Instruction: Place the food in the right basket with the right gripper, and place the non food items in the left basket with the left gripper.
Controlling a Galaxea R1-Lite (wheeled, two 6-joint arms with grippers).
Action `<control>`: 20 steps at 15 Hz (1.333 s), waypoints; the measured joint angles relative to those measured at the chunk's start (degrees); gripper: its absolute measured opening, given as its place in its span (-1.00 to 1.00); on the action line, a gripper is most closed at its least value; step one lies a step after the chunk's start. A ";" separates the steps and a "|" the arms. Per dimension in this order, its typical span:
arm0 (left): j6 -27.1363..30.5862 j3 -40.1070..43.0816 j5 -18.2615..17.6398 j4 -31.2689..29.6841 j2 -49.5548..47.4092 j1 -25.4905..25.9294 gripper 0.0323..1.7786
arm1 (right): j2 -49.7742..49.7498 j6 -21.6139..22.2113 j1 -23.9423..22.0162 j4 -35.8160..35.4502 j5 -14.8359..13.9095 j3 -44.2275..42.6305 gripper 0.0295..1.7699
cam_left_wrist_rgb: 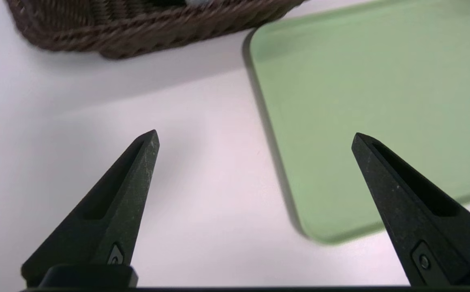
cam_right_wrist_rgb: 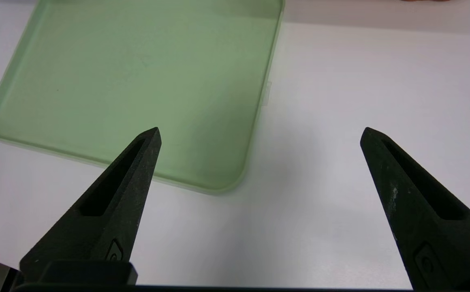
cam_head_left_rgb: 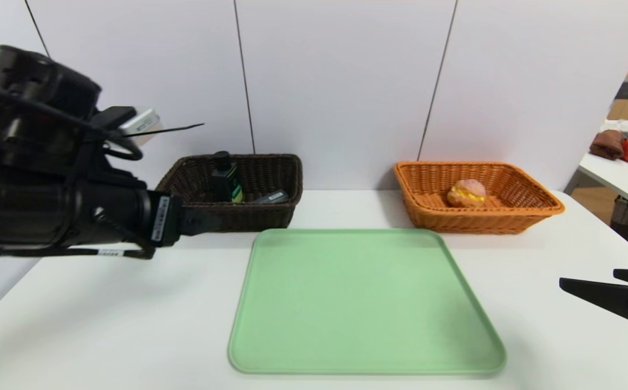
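Lying inside the orange-tan right basket (cam_head_left_rgb: 525, 192), the bun (cam_head_left_rgb: 466, 193) with its yellow filling band is seen on the basket's floor, towards the middle. The black pump bottle (cam_head_left_rgb: 226, 181) with the green label is stood upright in the dark brown left basket (cam_head_left_rgb: 260, 216), and the slim grey case (cam_head_left_rgb: 270, 197) is laid just beside it, further towards the basket's right end. Both baskets are set at the far side of the white table (cam_head_left_rgb: 103, 325), well apart, with a bare green tray (cam_head_left_rgb: 365, 303) placed in front of and between them.

The left gripper (cam_left_wrist_rgb: 255, 140) is held above the table near the tray's left edge, in front of the left basket; its two pointed black fingers (cam_left_wrist_rgb: 129, 182) are spread wide apart and nothing is held between them. The right gripper (cam_right_wrist_rgb: 259, 134) is held low at the right side of the table, near the tray's right edge; its fingers (cam_right_wrist_rgb: 405, 190) are likewise spread wide with nothing gripped.
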 joint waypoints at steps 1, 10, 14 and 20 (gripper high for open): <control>0.02 3.45 0.71 0.48 -3.34 0.04 0.90 | -0.88 -0.85 0.00 0.09 -0.16 0.16 0.92; 2.05 23.87 8.96 8.37 -30.07 4.91 0.90 | -14.08 -3.69 -0.12 5.51 -0.55 3.72 0.92; 6.29 31.23 9.09 9.23 -41.76 11.09 0.90 | -22.88 -4.90 -0.20 10.14 -1.87 5.53 0.92; 8.63 39.47 8.46 10.67 -55.49 20.27 0.90 | -34.45 -8.40 -5.77 17.46 -2.01 7.14 0.92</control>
